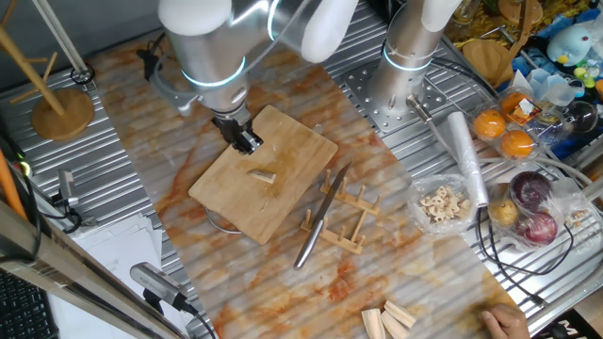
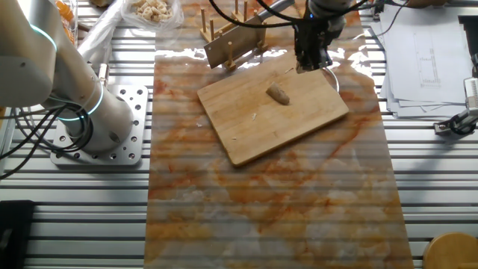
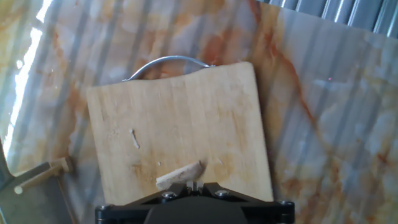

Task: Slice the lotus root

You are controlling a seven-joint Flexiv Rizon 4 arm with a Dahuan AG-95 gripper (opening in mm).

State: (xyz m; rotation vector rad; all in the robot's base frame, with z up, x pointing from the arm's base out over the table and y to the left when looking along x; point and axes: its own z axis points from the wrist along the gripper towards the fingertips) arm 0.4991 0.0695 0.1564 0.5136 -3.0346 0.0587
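Marble-patterned orange and cream tabletop point(image 1: 396, 273) spread beneath a pale rectangular wooden cutting board point(image 1: 268, 184) set at a slant on the centre. Silver-and-white robot arm point(image 1: 203, 47) looming at the far left, black two-finger gripper point(image 1: 247, 142) poised above the board's far left edge, fingers apparently drawn close together around nothing. Long steel knife point(image 1: 320, 226) propped on a small wooden peg rack point(image 1: 344, 221) just right of the board; small beige-tan lotus root chunk point(image 1: 262, 176) lying near the board's middle, beside but apart from the gripper.

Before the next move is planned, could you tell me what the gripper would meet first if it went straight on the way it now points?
Probably the wooden cutting board. The gripper points down over it, with the lotus root just ahead of the fingers. Depth is unclear, so it may touch the root first.
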